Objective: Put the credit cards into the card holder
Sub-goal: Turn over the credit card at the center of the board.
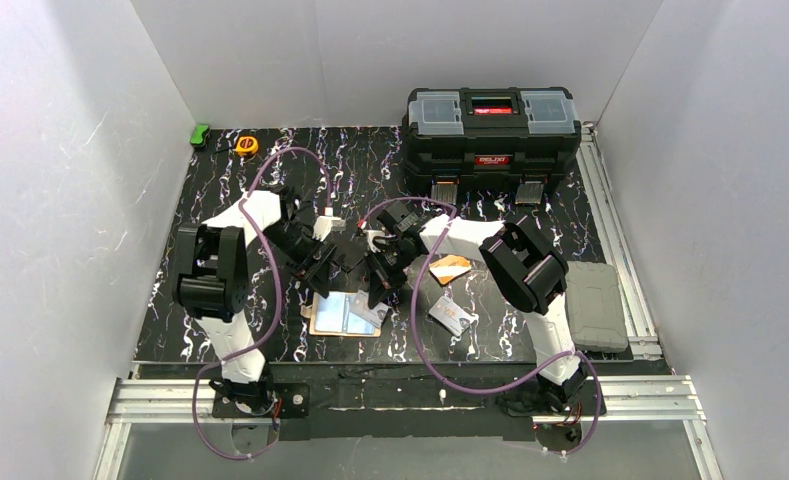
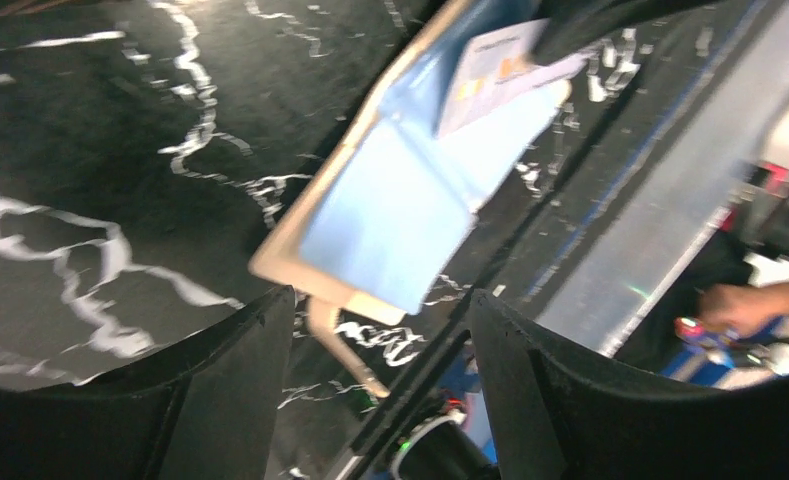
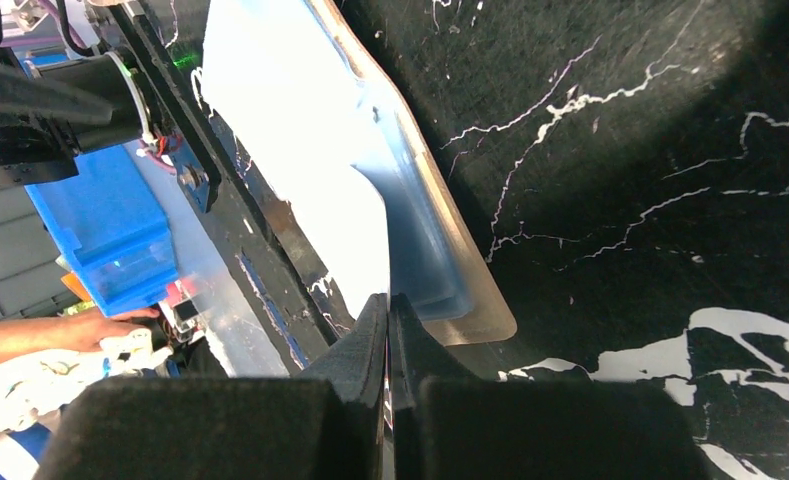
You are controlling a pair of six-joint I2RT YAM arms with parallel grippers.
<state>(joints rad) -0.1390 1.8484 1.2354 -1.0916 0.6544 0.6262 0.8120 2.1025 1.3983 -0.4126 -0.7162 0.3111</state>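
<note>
Right gripper [image 3: 388, 302] pinches a credit card [image 2: 495, 75] over the open card holder [image 2: 390, 215]; left gripper [image 2: 378, 300], wide open and empty, alongside.

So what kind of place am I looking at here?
Probably a robotics lab test cell: white panel walls enclose a black marbled table, the left arm and right arm are bolted to aluminium rails, and a black toolbox sits at the back.

The left arm [image 1: 215, 270] and right arm [image 1: 525, 265] pair white link shells with chunky black joint housings, each trailing a looping purple cable [image 1: 292, 150] (the left gripper [image 2: 375, 400] shows broad matte-black fingers [image 2: 220, 400]).
</note>
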